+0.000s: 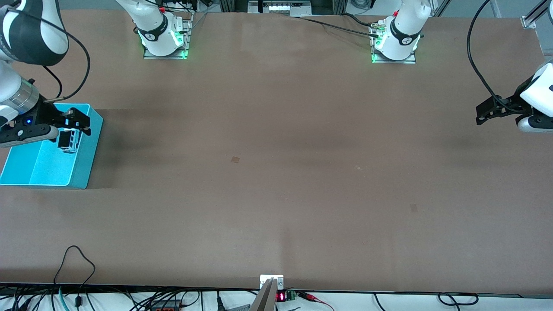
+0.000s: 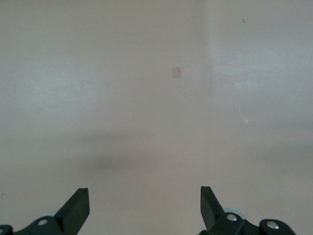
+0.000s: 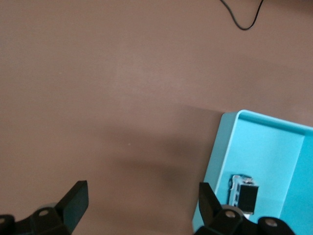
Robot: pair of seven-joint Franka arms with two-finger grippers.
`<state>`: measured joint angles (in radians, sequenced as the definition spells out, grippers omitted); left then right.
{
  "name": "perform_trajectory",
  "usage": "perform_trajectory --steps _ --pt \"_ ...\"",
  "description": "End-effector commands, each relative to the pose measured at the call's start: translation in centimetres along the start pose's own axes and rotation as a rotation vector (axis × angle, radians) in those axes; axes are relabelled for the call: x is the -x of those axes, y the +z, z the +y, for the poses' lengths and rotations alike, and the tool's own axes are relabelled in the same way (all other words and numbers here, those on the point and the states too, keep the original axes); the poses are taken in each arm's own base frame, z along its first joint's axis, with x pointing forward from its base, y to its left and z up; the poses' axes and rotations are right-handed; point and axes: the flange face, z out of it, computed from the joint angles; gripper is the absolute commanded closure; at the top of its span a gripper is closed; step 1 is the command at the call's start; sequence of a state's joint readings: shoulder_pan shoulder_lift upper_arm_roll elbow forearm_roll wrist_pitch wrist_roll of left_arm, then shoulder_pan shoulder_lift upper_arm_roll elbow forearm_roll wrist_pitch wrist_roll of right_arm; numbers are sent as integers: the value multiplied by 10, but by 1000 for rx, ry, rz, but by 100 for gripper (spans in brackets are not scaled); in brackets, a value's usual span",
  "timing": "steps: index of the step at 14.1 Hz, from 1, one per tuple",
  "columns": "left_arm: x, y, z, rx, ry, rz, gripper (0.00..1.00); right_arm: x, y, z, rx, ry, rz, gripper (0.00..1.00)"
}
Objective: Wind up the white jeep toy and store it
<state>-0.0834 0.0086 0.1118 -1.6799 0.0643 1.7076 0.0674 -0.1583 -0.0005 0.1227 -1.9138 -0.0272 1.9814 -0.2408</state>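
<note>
The white jeep toy [image 1: 69, 140] lies inside the turquoise bin [image 1: 86, 160] at the right arm's end of the worktop [image 1: 276, 172]. The right tool [image 1: 80, 121] hangs over the bin, fingers apart and holding nothing. The left tool [image 1: 486, 113] waits above the bare worktop at the left arm's end, fingers likewise spread and empty.

Two white Franka arms with black joint bands are standing on metal base plates glowing green. Black cables are trailing from each arm. The right gripper [image 1: 80, 122] and left gripper [image 1: 479, 115] are black, the right one showing a blue light and a silver wrist collar.
</note>
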Motion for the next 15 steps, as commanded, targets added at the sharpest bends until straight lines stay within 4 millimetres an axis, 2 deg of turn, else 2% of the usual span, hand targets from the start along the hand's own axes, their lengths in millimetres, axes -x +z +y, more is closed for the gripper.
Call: perform_trajectory --steps 1,5,6,7,11,15 --pt "0 -6 0 -17 25 -8 0 -5 -38 -27 -19 53 -12 0" --pt "-1 -5 -1 -17 23 -10 0 -12 -71 -37 -59 139 16 0" --pt "-1 -5 -1 -17 25 -11 0 -14 -87 -49 -64 125 11 0" --pt "-1 -5 -1 -17 26 -11 0 -15 -102 -50 -64 122 7 0" --pt "1 -4 -2 -16 23 -22 0 -14 -121 -45 -61 115 36 0" --pt "1 -4 -2 -16 23 -22 0 -12 -146 -55 -68 115 41 0"
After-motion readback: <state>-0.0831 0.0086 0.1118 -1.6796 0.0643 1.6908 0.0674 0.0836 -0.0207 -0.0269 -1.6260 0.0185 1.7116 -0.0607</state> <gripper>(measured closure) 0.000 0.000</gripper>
